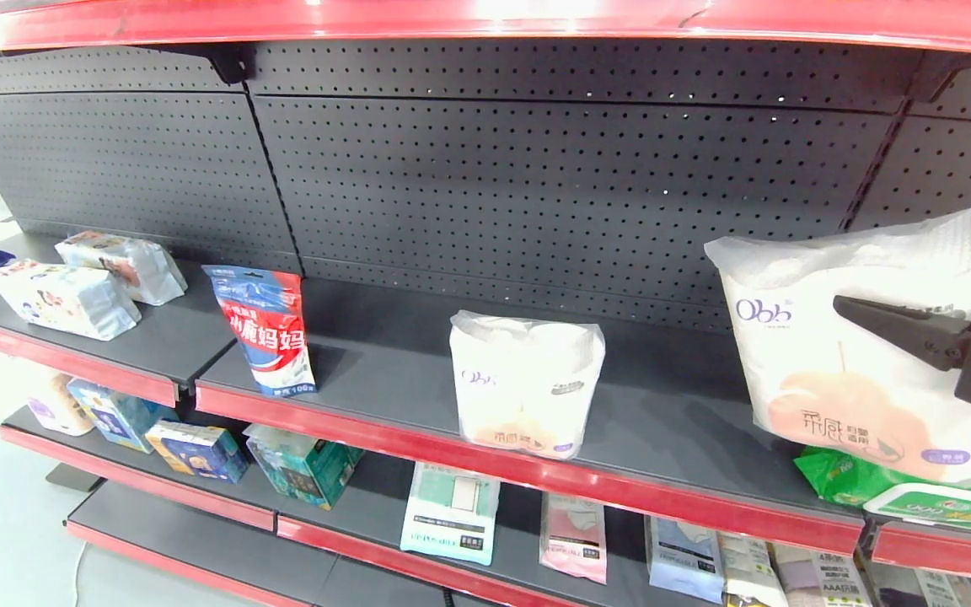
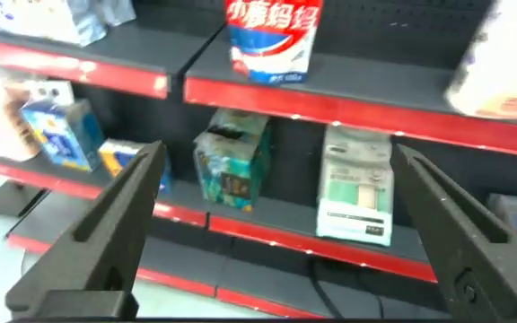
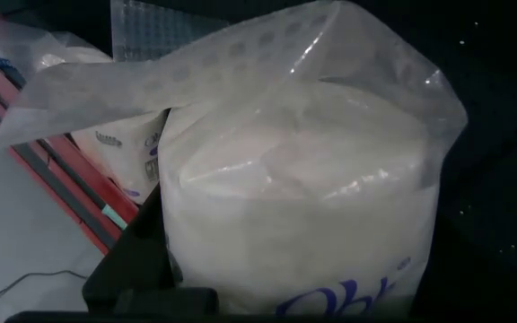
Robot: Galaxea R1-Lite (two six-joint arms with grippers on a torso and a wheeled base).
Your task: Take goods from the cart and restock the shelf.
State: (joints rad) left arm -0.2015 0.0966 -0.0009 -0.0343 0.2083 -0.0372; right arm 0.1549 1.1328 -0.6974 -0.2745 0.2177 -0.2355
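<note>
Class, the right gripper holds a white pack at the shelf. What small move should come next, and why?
Probably shift the white pack slightly toward the robot's left and lower it onto bare shelf. The right gripper holds it, its bottom edge appears to sit over the green wipes, and open board lies between them and the standing twin pack.

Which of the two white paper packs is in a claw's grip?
The right pack, above the green wipes: the right claw grips its side. The middle pack stands free on the shelf, with no claw at it.
</note>
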